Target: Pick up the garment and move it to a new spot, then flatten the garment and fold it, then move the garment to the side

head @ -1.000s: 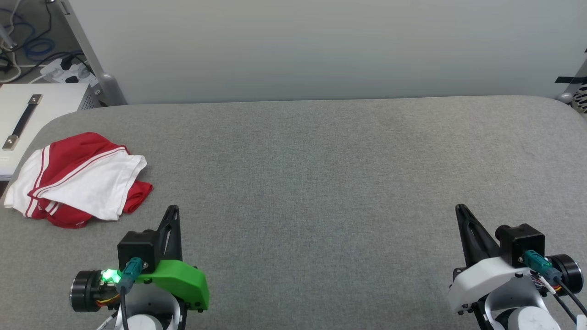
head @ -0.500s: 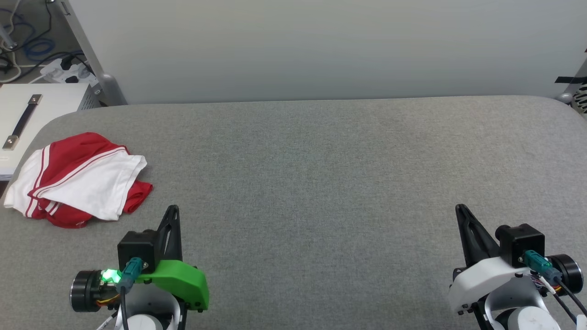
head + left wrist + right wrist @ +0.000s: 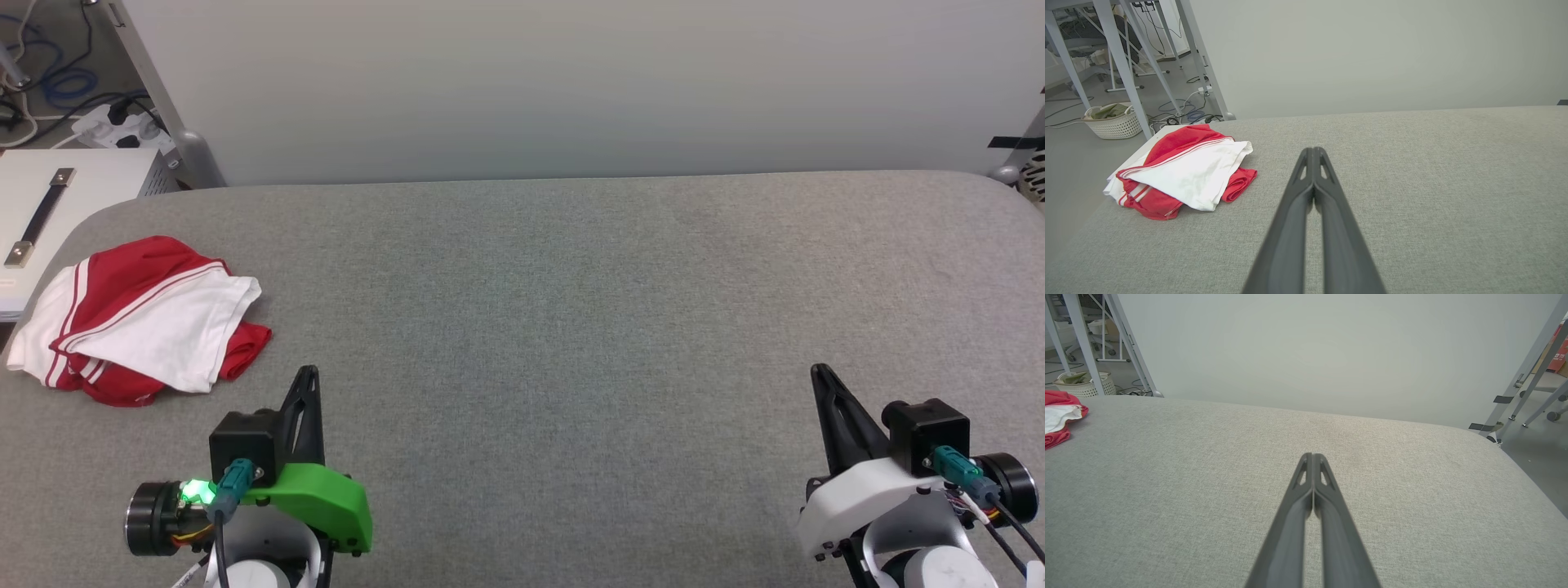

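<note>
Grey table (image 3: pixel 571 286), crumpled garment (image 3: pixel 139 318) at left, front hidden

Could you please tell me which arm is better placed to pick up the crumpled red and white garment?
Left: the left pincer sits near the garment; the right pincer is far across the grey surface.

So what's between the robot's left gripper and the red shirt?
Only bare grey surface lies between the left gripper and the garment, seen in head and left wrist views.
</note>
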